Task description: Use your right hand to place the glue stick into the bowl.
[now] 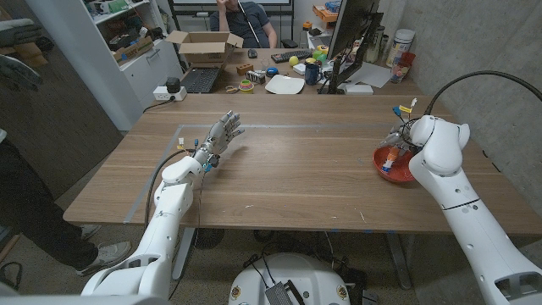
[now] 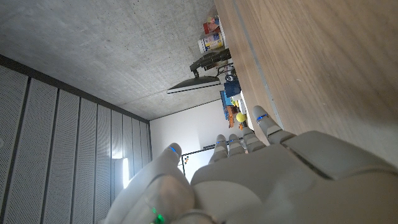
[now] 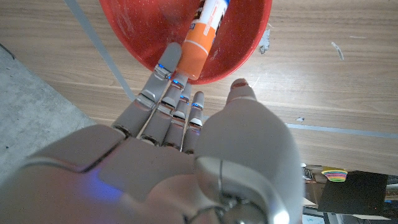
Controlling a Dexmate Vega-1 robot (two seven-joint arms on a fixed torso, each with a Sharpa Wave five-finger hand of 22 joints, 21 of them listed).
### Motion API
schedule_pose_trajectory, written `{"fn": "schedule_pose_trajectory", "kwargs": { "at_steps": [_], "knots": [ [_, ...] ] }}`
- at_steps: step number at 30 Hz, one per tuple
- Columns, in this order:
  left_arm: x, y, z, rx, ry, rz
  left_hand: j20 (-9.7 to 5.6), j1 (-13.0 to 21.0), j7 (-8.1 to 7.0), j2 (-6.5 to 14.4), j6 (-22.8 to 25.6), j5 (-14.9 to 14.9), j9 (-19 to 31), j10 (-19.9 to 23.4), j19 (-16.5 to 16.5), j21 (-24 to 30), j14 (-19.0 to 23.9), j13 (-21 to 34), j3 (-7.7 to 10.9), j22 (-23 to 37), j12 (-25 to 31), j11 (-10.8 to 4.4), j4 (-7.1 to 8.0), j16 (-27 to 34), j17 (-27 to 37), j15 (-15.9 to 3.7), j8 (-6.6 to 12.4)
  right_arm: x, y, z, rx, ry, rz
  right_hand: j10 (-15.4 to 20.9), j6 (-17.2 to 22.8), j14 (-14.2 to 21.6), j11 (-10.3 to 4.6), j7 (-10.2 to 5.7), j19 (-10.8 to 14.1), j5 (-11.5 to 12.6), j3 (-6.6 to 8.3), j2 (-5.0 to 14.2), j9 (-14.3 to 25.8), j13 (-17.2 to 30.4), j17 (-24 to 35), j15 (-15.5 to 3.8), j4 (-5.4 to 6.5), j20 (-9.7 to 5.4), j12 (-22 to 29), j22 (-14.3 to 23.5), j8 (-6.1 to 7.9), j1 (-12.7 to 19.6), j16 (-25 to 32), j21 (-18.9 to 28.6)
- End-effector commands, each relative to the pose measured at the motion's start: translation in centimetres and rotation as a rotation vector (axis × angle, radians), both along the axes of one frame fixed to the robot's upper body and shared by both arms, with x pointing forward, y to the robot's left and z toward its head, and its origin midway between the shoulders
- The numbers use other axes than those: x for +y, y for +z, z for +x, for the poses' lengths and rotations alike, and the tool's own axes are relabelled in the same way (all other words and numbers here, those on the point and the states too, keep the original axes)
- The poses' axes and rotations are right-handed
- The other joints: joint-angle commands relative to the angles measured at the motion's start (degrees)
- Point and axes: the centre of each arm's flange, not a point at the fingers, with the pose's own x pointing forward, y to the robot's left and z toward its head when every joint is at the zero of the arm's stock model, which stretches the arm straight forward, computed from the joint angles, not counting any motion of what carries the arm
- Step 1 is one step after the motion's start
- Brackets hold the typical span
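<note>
Your right hand hovers over the rim of the shallow red plastic bowl, fingers stretched forward side by side, holding nothing; their tips sit just beside the orange-and-white glue stick, though you cannot tell whether they touch it. That glue stick lies inside the bowl, tilted against its wall. From the head view, the bowl sits at about three o'clock on the brown wooden table. Your left hand hangs above the table at about ten o'clock, fingers spread, holding nothing.
</note>
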Motion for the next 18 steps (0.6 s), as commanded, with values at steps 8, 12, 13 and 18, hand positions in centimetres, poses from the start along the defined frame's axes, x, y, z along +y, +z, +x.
{"fn": "schedule_pose_trajectory", "kwargs": {
  "at_steps": [8,12,13,18],
  "knots": [
    [0.1,-0.1,0.0,-0.001,-0.001,-0.006,0.14,-0.6,-0.01,0.6,0.5,0.3,0.2,-0.3,0.2,-0.3,-0.4,0.3,-0.14,0.2,0.3,0.04,-0.08,-0.2,0.1,-0.03,0.15,0.5,0.9,-0.5,-0.058,-0.020,-0.038,0.9,0.9,0.2,0.28,-0.24,0.1,0.8,-0.38,0.53,-0.1,-0.2,0.3,-7.62,0.10,-8.04,0.7,0.1,0.42,-0.1,0.7,-0.5],
    [0.1,-0.1,0.0,-0.001,0.000,-0.004,0.16,-0.6,-0.02,0.6,0.5,0.3,0.2,-0.4,0.2,-0.3,-0.4,0.3,-0.15,0.2,0.3,0.04,-0.08,-0.2,0.1,-0.01,0.14,0.6,1.3,-0.7,-0.072,-0.032,-0.064,1.2,1.0,0.4,0.32,-0.15,0.3,1.0,-0.38,0.73,-0.2,-0.3,0.3,-7.65,0.07,-8.07,0.8,0.1,0.43,0.1,0.7,-0.5],
    [0.1,-0.1,0.0,-0.001,0.001,-0.004,0.16,-0.6,-0.01,0.6,0.5,0.3,0.2,-0.4,0.2,-0.3,-0.4,0.3,-0.16,0.2,0.3,0.07,-0.07,-0.2,0.1,-0.01,0.13,0.6,1.4,-0.8,-0.077,-0.030,-0.063,1.2,1.1,0.4,0.34,-0.11,0.3,1.1,-0.39,0.75,-0.2,-0.3,0.3,-7.65,0.06,-8.06,0.8,0.1,0.47,0.1,0.8,-0.6],
    [0.1,-0.1,0.0,-0.001,0.003,-0.004,0.12,-0.6,-0.05,0.6,0.5,0.3,0.2,-0.4,0.2,-0.4,-0.4,0.3,-0.17,0.2,0.3,-0.02,-0.07,-0.2,0.1,-0.04,0.09,0.9,2.0,-1.0,-0.089,-0.032,-0.083,1.3,1.3,0.5,0.33,-0.16,0.5,1.2,-0.47,0.80,-0.2,-0.3,0.2,-7.65,0.06,-8.04,0.9,0.2,0.53,0.2,0.8,-0.6]
  ]
}}
